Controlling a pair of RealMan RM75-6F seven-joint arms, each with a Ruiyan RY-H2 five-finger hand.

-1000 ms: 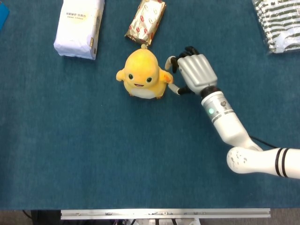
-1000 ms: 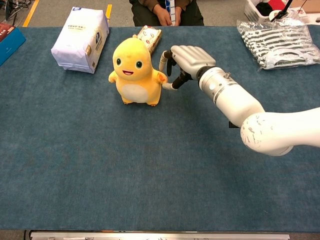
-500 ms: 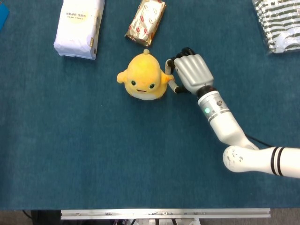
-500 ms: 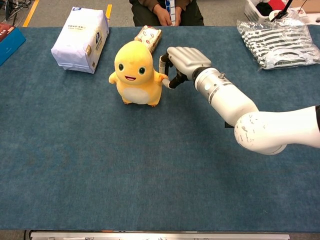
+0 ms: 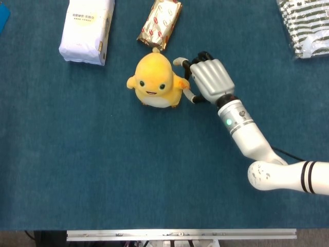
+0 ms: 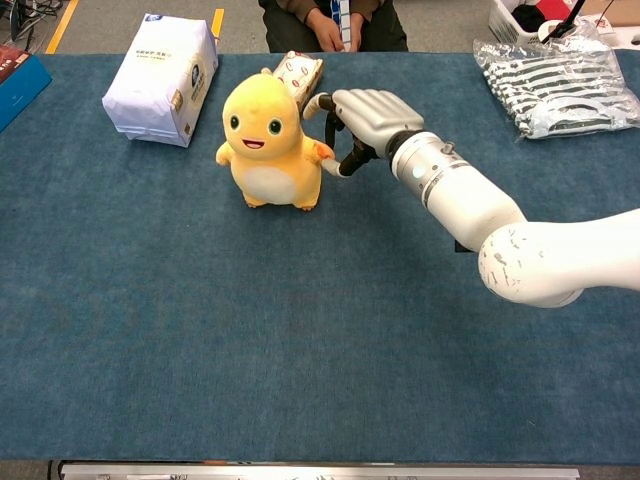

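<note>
A yellow plush toy stands upright on the blue table, facing the near edge. My right hand is right beside it on its right. The fingers are spread: the thumb touches the toy's small arm and a finger reaches behind its head. The hand does not lift the toy. My left hand shows in neither view.
A white tissue pack lies at the far left. A foil snack packet lies just behind the toy. A striped bag sits far right, and a blue box at the left edge. A person sits across.
The toy tipped forward half a second ago and now stands upright again, slightly further left. My right hand has crept closer, with one finger now stretched behind the toy's head.
</note>
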